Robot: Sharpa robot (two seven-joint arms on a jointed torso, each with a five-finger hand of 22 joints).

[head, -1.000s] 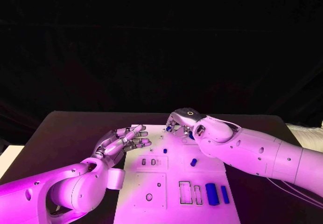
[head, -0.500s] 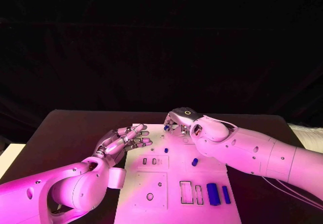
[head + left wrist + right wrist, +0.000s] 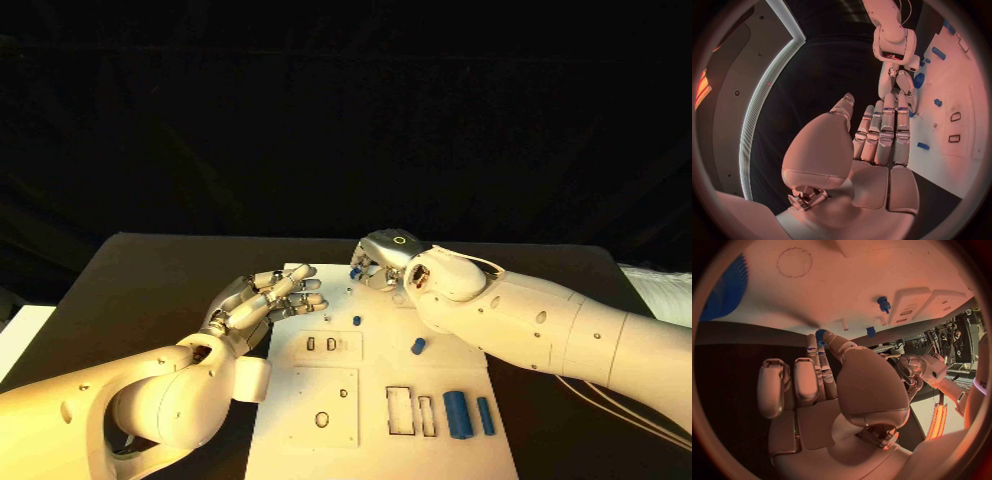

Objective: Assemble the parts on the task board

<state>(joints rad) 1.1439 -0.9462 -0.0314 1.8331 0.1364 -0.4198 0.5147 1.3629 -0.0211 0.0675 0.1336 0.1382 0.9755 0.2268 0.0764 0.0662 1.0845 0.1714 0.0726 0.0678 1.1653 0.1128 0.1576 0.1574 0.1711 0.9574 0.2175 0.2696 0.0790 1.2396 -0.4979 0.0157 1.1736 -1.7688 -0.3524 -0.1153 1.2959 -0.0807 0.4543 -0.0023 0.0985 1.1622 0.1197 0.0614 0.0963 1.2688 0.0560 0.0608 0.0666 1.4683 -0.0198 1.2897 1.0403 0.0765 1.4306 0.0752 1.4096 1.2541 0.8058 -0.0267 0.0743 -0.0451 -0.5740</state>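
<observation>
The white task board (image 3: 378, 385) lies in the middle of the black table. My right hand (image 3: 379, 262) hovers over the board's far end and pinches a small blue toothed part (image 3: 821, 334) between thumb and fingertip, seen as a blue part (image 3: 356, 272) in the head view. My left hand (image 3: 268, 301) is held open beside the board's far left edge with its fingers (image 3: 886, 132) straight and nothing in them. Two long blue bars (image 3: 456, 414) lie at the board's near right. A short blue piece (image 3: 417, 346) and a small blue peg (image 3: 356, 321) sit mid-board.
A large blue gear (image 3: 726, 287) sits on the board under my right hand. Empty slots (image 3: 397, 410) and an oval hole (image 3: 322, 419) mark the board's near half. Two small slots (image 3: 320, 343) lie by my left wrist. Bare black table (image 3: 130, 290) surrounds the board.
My right hand has edged slightly to the left with the small blue part still pinched. The left hand has hardly moved.
</observation>
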